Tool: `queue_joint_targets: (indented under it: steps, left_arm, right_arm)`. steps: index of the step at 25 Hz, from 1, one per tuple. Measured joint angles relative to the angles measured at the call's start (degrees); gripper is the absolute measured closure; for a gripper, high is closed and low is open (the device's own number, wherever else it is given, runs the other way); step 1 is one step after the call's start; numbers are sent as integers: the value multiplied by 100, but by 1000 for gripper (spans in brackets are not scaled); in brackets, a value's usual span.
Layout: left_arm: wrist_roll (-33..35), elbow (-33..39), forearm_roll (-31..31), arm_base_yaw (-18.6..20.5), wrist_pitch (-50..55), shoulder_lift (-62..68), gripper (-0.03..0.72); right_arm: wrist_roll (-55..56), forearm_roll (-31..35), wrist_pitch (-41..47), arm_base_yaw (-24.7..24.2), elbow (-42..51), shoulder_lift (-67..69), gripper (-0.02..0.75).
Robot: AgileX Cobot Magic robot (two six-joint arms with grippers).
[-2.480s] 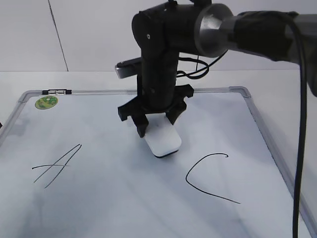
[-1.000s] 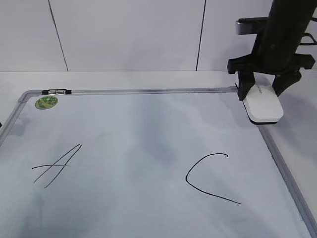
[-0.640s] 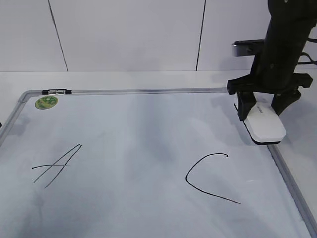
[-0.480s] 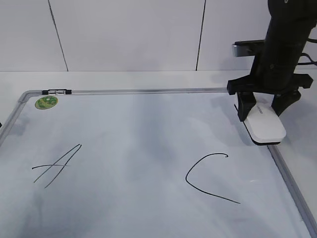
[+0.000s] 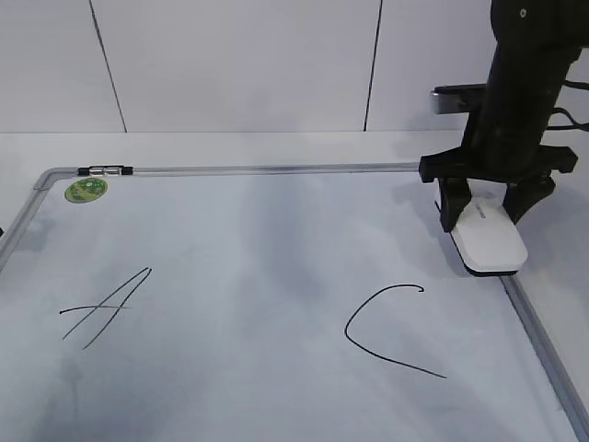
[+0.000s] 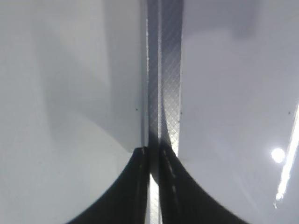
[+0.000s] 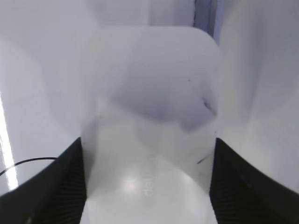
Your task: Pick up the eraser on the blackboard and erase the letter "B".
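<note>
At the right edge of the exterior view, a black robot arm reaches down from the upper right corner, and its right gripper holds the eraser, a white rounded block with a dark pad underneath. The two black fingers clasp the eraser by its long sides, one on the left and one on the right. The eraser sits over the right-hand edge of the blackboard, just beside the grey metal frame; whether its pad touches the surface cannot be told.

The blackboard is really a large white dry-erase board that fills the lower part of the view and lies flat on a pale table. A slanted hand-drawn letter A stands at the lower left, and an open-curved letter C at the lower centre right, just below and left of the eraser. Between them the board shows only faint grey smudging, with no letter "B" to be seen. A round green sticker sits in the upper left corner of the board, and a small black-and-silver marker lies along the top frame just above it.

In the right wrist view the eraser fills the centre between the two dark fingers. In the left wrist view the left gripper is closed, its tips together and empty, over a grey strip.
</note>
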Motion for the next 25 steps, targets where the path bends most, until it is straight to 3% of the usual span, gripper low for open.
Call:
queue_joint_targets:
  steps: [25]
  left_arm:
    - [0, 0, 0, 0, 0, 0, 655]
  right_arm:
    - [-257, 24, -92, 0, 507, 230, 230]
